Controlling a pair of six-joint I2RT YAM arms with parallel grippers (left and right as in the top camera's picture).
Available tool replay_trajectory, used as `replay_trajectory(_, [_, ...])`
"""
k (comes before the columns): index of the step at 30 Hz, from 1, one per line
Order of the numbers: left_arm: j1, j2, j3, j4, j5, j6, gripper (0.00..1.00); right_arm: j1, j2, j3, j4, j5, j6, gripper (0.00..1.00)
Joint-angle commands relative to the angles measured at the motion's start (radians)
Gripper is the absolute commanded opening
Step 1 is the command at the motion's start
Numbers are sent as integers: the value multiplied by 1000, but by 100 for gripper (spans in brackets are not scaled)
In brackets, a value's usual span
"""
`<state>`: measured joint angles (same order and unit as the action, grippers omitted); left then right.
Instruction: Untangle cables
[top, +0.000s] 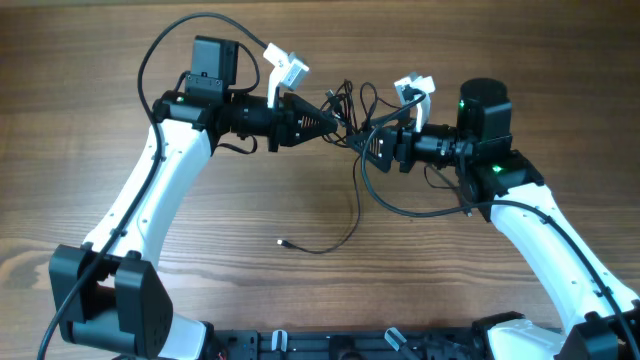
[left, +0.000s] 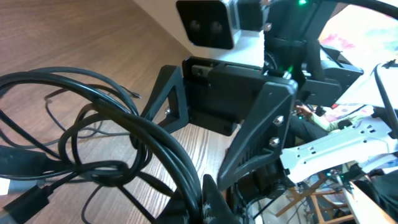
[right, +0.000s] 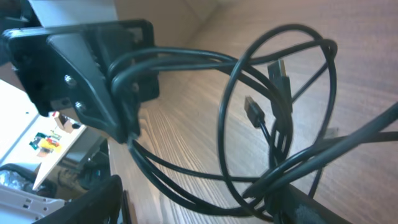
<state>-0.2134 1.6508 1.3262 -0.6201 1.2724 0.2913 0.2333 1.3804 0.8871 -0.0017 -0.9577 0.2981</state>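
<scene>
1. The cables (top: 350, 102) hang in a loose knot above the table (top: 100, 100), near 12 o'clock of the overhead view. They sit between the two grippers.
2. The left gripper (top: 335, 122) reaches in from 9 o'clock. Its jaws are clamped on several strands of the bunch.
3. The right gripper (top: 368, 147) comes in from 4 o'clock. Its jaws stand apart with bare wood showing between them. A strand may rest on one finger, but I cannot tell.
4. Handling, as a judgement: the cables are light and floppy, and they sag into loops. They seem springy enough to hold a coil, so a pull likely tightens the crossings.
5. The jacket looks smooth and could slide in a light pinch. The plug ends (right: 252, 109) are stiffer and could snag in a loop.
6. The best hold is probably on one strand just outside the knot, or close behind a plug. Gripping the crossing mass would not help.
7. Only the overhead view shows the loose strand (top: 352, 215). It drops toward 6 o'clock and lies on the wood, ending in a small tip (top: 282, 241) at 7 o'clock.
8. Only the right wrist view shows the clamp point and both plugs inside the large loop.
9. Only the left wrist view shows the spread of the right jaws, at 1 o'clock behind the coils.
</scene>
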Motion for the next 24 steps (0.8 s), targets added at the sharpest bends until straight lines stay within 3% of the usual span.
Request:
replay_trajectory(1, [9, -14, 2, 8, -9, 20, 4, 26, 8, 19, 62, 32, 20, 74])
replay_trajectory(5, [9, -14, 2, 8, -9, 20, 4, 69, 27, 19, 114, 201, 66, 65])
replay_trajectory(7, [9, -14, 2, 10, -9, 20, 4, 89, 50, 19, 143, 208, 82, 43])
replay_trajectory(9, [23, -14, 2, 10, -9, 19, 4, 104, 88, 19, 135, 285, 153, 14])
replay_trajectory(10, [42, -15, 2, 9, -6, 19, 4, 106, 109, 19, 117, 348, 195, 5])
replay_trajectory(11, [92, -16, 2, 1, -6, 19, 4, 100, 119, 19, 64, 483, 288, 4])
replay_trajectory(14, [247, -40, 2, -55, -5, 19, 4, 47, 105, 19, -29, 588, 364, 5])
replay_trajectory(18, [553, -83, 2, -142, -5, 19, 4, -87, 82, 19, -137, 587, 468, 4])
replay_trajectory(20, [657, -84, 2, -161, -6, 19, 4, -116, 80, 19, -99, 475, 457, 4])
replay_trajectory(22, [727, -84, 2, -177, -6, 19, 4, -130, 77, 19, -26, 362, 442, 4])
replay_trajectory(24, [748, -84, 2, -201, -6, 19, 4, -130, 77, 19, -23, 394, 442, 5])
